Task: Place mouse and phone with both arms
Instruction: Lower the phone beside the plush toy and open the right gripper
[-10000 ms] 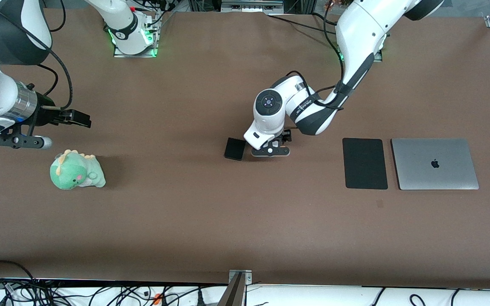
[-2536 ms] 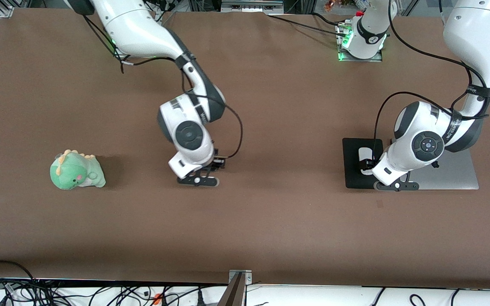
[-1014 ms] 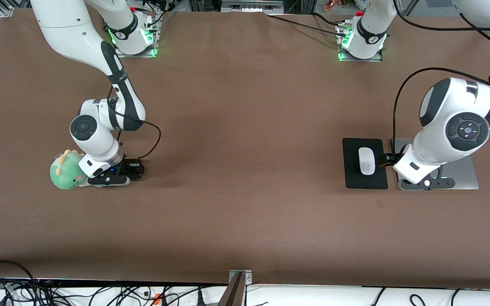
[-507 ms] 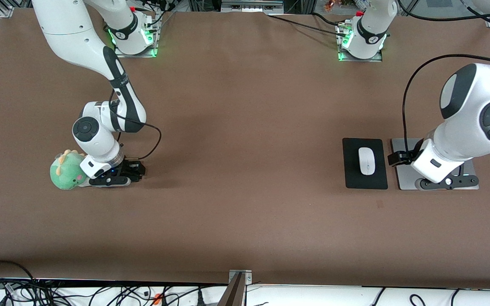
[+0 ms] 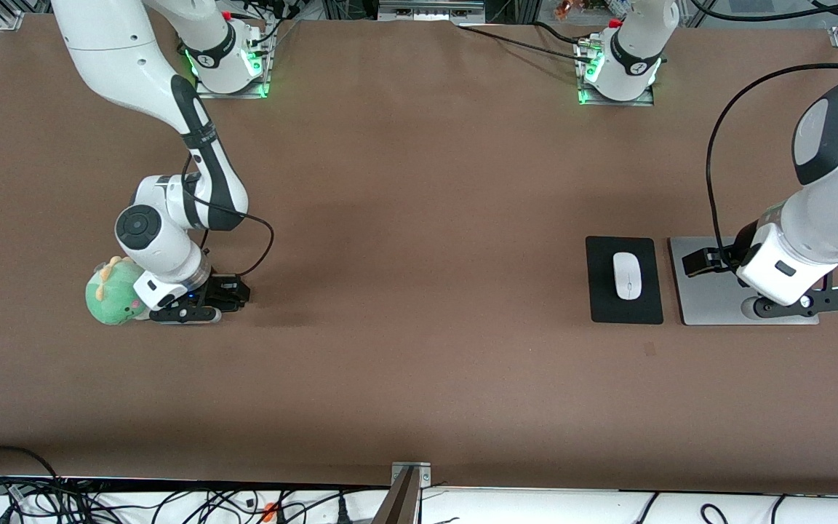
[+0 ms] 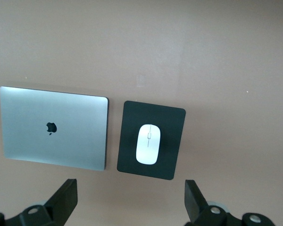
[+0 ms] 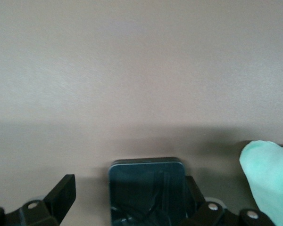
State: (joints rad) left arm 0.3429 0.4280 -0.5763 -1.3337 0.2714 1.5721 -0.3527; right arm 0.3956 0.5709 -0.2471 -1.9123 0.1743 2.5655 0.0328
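White mouse [image 5: 628, 275] rests centred on the black mat [image 5: 623, 313], released; left claw [image 6: 132, 207] wide above. Right claw [image 7: 127, 202] wide around the phone [image 7: 146, 188].

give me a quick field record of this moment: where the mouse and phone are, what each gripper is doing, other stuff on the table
mouse: white mouse lies on the black mat, apart from both grippers
phone: black phone between the right gripper's open fingers, beside the green plush dinosaur
right gripper: right gripper low at the table, open, fingers not closed on the phone
left gripper: left gripper open, holding nothing, over the grey laptop
laptop: closed, beside the mat, toward the left arm's end
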